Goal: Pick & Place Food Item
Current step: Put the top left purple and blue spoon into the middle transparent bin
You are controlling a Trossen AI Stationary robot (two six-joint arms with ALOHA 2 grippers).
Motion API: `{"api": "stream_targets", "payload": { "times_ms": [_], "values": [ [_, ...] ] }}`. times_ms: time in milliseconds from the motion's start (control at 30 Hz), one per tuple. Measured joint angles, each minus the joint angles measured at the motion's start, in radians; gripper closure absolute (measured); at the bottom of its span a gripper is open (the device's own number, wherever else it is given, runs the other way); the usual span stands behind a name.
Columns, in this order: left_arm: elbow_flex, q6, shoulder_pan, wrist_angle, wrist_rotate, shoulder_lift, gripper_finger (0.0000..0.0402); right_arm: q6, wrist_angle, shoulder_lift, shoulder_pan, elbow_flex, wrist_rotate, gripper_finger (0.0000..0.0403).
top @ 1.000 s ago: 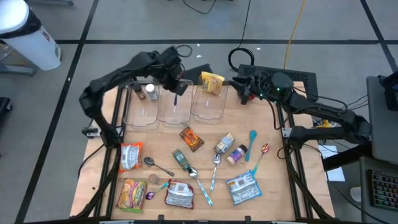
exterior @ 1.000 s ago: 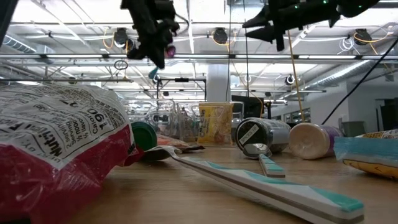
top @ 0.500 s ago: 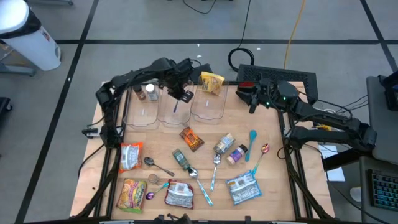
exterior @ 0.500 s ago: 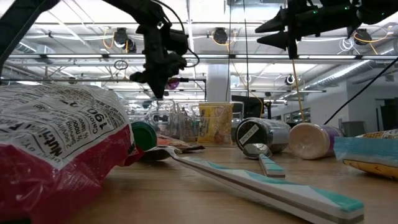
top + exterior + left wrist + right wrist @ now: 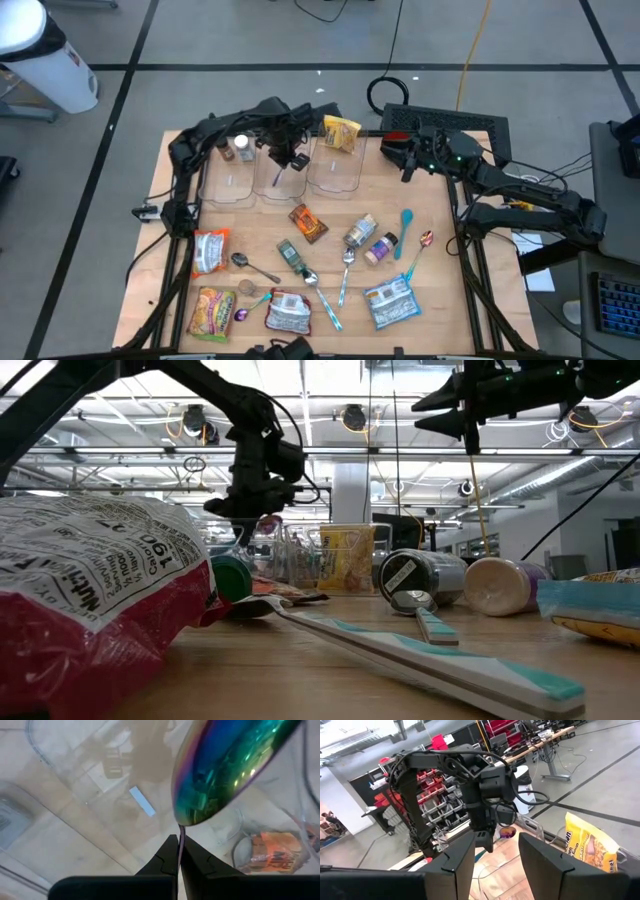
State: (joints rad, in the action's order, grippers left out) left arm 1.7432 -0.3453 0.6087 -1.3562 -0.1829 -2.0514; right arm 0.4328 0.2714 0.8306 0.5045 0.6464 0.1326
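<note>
My left gripper (image 5: pixel 284 160) points down over the middle one of three clear containers (image 5: pixel 262 188) at the table's far side, shut on an iridescent spoon (image 5: pixel 227 765). In the low view the spoon's bowl (image 5: pixel 268 522) shows beside the gripper (image 5: pixel 258 510). A yellow snack bag (image 5: pixel 341 133) leans at the right container's (image 5: pixel 335 185) far wall. My right gripper (image 5: pixel 400 158) hangs open and level above the far right of the table, holding nothing; its wrist view shows both fingers apart (image 5: pixel 496 845) and looks at the left arm. My left gripper pinches the spoon's thin handle (image 5: pixel 181 834) between its two fingertips (image 5: pixel 167 857), close behind the bowl. The fingers come from above, pointing down, across the handle. The handle sticks out beyond the fingertips over the middle container's floor (image 5: pixel 90 815), clear of the table.
Nearer on the table lie several snack bags (image 5: pixel 212 312), an orange packet (image 5: pixel 308 223), tins and jars (image 5: pixel 360 232), spoons (image 5: pixel 256 268) and a teal spatula (image 5: pixel 405 230). Small jars (image 5: pixel 241 148) stand in the left container. A black box (image 5: pixel 450 122) sits at the far right.
My left gripper has sunk toward the middle container and tipped from slanting to pointing almost straight down, carrying the spoon with it. My right gripper has drawn back a little toward the table's right edge and then kept still.
</note>
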Motion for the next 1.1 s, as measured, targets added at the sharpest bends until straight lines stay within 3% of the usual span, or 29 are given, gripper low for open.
{"api": "stream_targets", "payload": {
  "times_ms": [533, 1100],
  "values": [
    [0.0, -0.033, 0.005, 0.026, 0.051, -0.016, 0.0396, -0.003, -0.001, 0.0, 0.0, 0.0, 0.0, 0.0264],
    [0.0, -0.03, 0.002, 0.024, -0.005, -0.129, 0.0398, -0.003, -0.02, 0.0, -0.002, 0.0, 0.003, 0.0264]
  ]
}}
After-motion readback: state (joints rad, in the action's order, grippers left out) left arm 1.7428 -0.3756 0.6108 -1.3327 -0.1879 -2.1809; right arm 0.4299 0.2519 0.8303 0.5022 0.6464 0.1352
